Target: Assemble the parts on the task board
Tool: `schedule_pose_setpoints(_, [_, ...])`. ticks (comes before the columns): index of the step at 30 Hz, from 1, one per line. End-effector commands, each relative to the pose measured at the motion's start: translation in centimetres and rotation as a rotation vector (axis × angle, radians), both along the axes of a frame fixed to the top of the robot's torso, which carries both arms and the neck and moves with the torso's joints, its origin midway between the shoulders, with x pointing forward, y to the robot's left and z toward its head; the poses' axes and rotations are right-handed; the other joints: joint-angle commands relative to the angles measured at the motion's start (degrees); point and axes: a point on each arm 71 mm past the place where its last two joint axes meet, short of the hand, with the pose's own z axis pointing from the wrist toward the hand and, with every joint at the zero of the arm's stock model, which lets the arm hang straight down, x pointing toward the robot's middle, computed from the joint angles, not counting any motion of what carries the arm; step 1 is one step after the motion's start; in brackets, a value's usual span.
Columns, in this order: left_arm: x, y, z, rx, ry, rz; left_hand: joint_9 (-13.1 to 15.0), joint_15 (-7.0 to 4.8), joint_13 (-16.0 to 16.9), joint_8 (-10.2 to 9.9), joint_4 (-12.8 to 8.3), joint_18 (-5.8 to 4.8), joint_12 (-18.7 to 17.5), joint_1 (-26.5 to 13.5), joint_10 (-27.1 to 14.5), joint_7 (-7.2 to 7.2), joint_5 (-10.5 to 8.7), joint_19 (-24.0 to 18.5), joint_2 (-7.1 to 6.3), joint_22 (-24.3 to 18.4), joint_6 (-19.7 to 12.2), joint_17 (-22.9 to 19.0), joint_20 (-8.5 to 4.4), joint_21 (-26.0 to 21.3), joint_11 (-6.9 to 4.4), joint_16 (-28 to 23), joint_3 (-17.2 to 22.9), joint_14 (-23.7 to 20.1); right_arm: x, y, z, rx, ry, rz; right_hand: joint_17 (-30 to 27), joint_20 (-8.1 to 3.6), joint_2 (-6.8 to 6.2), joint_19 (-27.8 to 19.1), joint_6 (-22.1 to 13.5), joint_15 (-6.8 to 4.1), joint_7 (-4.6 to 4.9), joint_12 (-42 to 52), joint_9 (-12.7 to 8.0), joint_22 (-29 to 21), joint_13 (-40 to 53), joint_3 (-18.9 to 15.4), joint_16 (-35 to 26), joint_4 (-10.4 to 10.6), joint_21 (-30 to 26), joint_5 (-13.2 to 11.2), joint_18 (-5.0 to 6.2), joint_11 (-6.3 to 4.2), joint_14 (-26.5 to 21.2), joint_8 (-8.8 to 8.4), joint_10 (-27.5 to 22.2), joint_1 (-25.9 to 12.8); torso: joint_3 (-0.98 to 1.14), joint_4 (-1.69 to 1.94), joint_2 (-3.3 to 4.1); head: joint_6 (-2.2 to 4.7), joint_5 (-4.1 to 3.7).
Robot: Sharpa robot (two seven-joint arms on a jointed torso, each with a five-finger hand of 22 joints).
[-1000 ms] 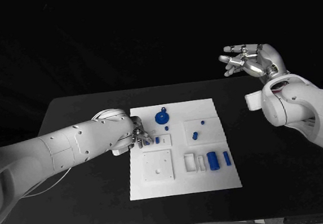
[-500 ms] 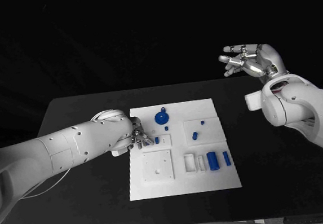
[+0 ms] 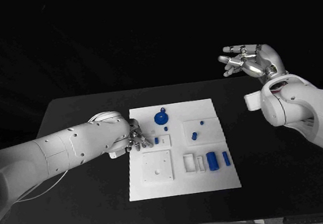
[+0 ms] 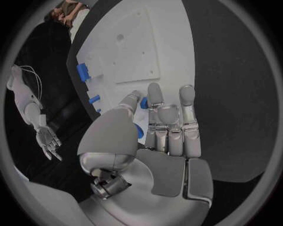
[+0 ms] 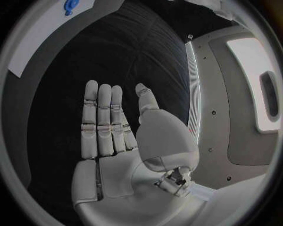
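The white task board (image 3: 185, 184) lies in the middle of the black table. My left hand (image 3: 136, 139) is at its left edge, fingers bent and pointing at a small blue peg (image 3: 156, 140). In the left wrist view that peg (image 4: 143, 103) shows between the thumb tip and a fingertip (image 4: 154, 89) of my left hand (image 4: 168, 132); whether they pinch it is unclear. A round blue part (image 3: 162, 117) lies near the board's far edge. A thick blue cylinder (image 3: 213, 160) and a slim blue piece (image 3: 227, 158) sit near the front right. My right hand (image 3: 250, 60) is raised behind the table, fingers spread and holding nothing, as the right wrist view (image 5: 115, 127) confirms.
Two more small blue pegs (image 3: 202, 122) (image 3: 194, 136) stand on a raised square at the board's right. A white square plate (image 3: 157, 165) with a hole sits at the front left, with white slots (image 3: 191, 163) beside it. Bare black table (image 3: 90, 185) surrounds the board.
My left arm has barely moved while its hand stays at the board's left edge by the peg. The right hand has not moved.
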Motion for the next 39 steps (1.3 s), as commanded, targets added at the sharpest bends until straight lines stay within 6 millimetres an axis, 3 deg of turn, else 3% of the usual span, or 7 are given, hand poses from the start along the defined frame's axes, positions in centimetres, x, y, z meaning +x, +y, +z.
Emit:
schedule_pose_setpoints(1, [-0.1,0.0,-0.1,-0.018,0.022,-0.003,0.10,0.01,0.06,0.30,0.67,-0.82,-0.51,-0.16,2.53,0.42,-0.51,0.09,-0.56,0.74,-0.09,-0.32,0.23,-0.26,0.12,-0.46,0.00,-0.60,0.0,0.1,0.1,0.001,-0.006,0.015,-0.11,-0.13,0.09,-0.42,-0.38,0.08,0.09,-0.05,-0.05,-0.12,-0.10,-0.13,-0.02,0.30,0.18,0.42,-0.75,-0.09,-0.44,-0.21,-0.36,-0.48,-0.02,0.01,-0.03,-0.01,0.02])
schedule_pose_setpoints(12, [-0.2,0.5,0.0,-0.024,0.027,0.004,0.32,0.10,0.32,0.84,2.41,-0.80,-0.67,-0.54,2.52,0.61,-5.00,0.06,-1.95,0.78,-0.28,-0.58,0.31,-0.45,0.23,-0.38,0.16,-0.75,0.0,0.1,0.0,0.001,-0.004,0.015,-0.45,-0.08,0.08,-0.43,-0.57,0.12,0.11,-0.27,-0.06,-0.42,-0.45,-0.27,-0.24,0.45,0.02,0.49,-0.75,-0.06,-0.44,-0.21,-0.30,-0.41,-0.04,0.02,-0.03,0.00,0.03])
schedule_pose_setpoints(20, [-0.4,1.2,0.5,-0.067,0.040,0.025,0.23,0.30,0.28,0.68,2.36,-0.76,-1.48,-0.10,2.43,0.99,-5.32,-0.22,-3.08,0.72,-1.13,-0.75,0.49,-0.80,0.47,-0.44,-0.62,-1.26,0.0,0.2,-0.1,0.003,-0.002,0.018,-0.65,-0.09,0.06,-0.35,-0.69,0.12,0.11,-0.40,-0.07,-0.60,-0.69,-0.25,-0.32,0.37,-0.03,0.47,-0.74,-0.07,-0.40,-0.22,-0.29,-0.14,0.02,0.03,-0.01,0.01,-0.04])
schedule_pose_setpoints(27, [-0.5,1.6,1.8,-0.207,0.083,0.079,-2.87,1.47,-0.73,-0.05,1.05,-0.64,-3.99,-0.04,0.11,2.64,-6.14,-1.86,-2.29,0.41,-6.07,-2.20,1.48,-2.46,1.28,-0.75,-1.46,-4.00,0.0,0.1,-0.1,0.002,-0.001,0.018,-0.78,-0.06,0.03,-0.39,-0.96,0.15,0.15,-0.49,-0.08,-0.73,-0.85,-0.31,-0.39,0.27,-0.10,0.39,-0.76,-0.03,-0.43,-0.23,-0.28,-0.08,0.07,0.02,-0.04,0.27,-0.21])
schedule_pose_setpoints(32, [0.1,2.1,3.7,-0.307,0.034,0.098,-9.23,3.82,-5.27,-2.54,-0.65,-0.15,-8.95,1.13,-4.74,4.86,-5.90,-4.68,-0.23,-3.82,-9.60,-7.26,3.86,-8.35,3.32,-7.56,-1.95,-7.87,0.0,-0.1,-0.1,0.000,0.000,0.015,-1.15,0.02,0.05,-0.55,-1.03,0.24,0.18,-0.94,-0.08,-1.02,-1.33,-0.32,-0.74,-0.07,-0.34,-0.18,-0.76,0.02,-0.62,-0.23,-0.34,0.19,0.10,0.00,-0.03,0.46,-0.44])
schedule_pose_setpoints(35, [0.8,2.0,5.3,-0.393,-0.058,0.090,-14.61,5.72,-11.44,-3.92,-3.33,-0.04,-14.62,4.98,-8.93,6.21,-2.42,-6.02,2.86,-9.64,-10.43,-12.49,5.56,-14.48,5.24,-16.08,-0.63,-10.64,0.1,-0.2,-0.2,-0.002,0.002,0.013,-2.19,0.12,0.20,-0.49,-0.51,0.32,0.17,-1.94,-0.06,-1.63,-2.49,-0.41,-1.48,-0.46,-0.79,-0.51,-0.74,0.04,-0.49,-0.22,0.09,0.22,0.09,-0.02,-0.05,0.62,-0.57])
schedule_pose_setpoints(39, [1.5,1.1,7.2,-0.509,-0.218,0.038,-21.65,6.90,-16.33,-7.89,-9.30,0.62,-18.91,12.55,-11.53,7.04,-0.66,-6.78,4.27,-14.25,-6.17,-16.96,6.63,-18.78,6.59,-24.73,3.13,-10.94,0.1,-0.3,-0.2,-0.003,0.007,0.014,-5.85,0.28,0.52,-0.45,0.19,0.49,0.20,-5.03,-0.02,-2.98,-6.59,-0.07,-3.65,-1.59,-1.97,-1.15,-0.80,0.08,0.09,-0.18,1.10,0.66,0.02,0.03,-0.04,0.87,-0.54])
